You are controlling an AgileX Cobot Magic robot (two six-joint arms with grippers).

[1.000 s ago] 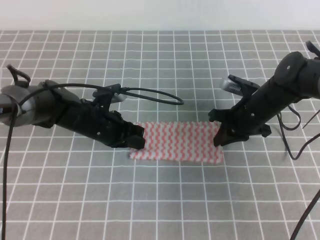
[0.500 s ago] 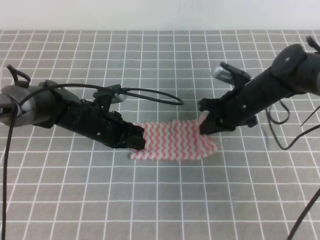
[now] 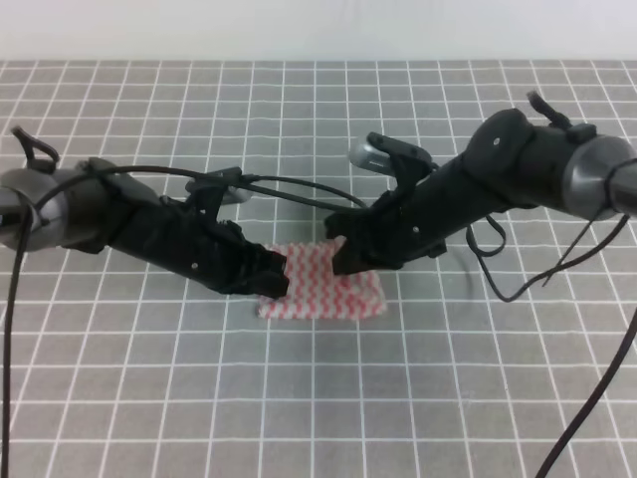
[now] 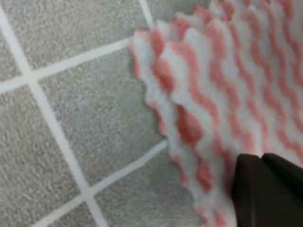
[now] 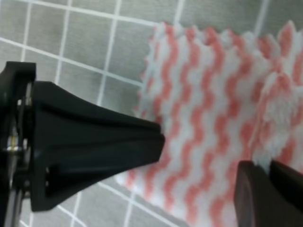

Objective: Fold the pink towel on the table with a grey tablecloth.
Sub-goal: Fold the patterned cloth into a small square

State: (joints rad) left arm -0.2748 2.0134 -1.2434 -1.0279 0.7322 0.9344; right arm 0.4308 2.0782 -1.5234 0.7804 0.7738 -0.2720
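Right claw (image 3: 343, 261) grips the right edge of the pink towel (image 3: 323, 291), holding it lifted above the part still lying flat; left claw (image 3: 277, 274) is clamped shut on the towel's left edge, low against the worktop (image 3: 318, 398). Towel sits mid-worktop on the grey gridded cloth between both arms, wavy stripes and scalloped edge (image 4: 156, 109) clear in the left wrist view.
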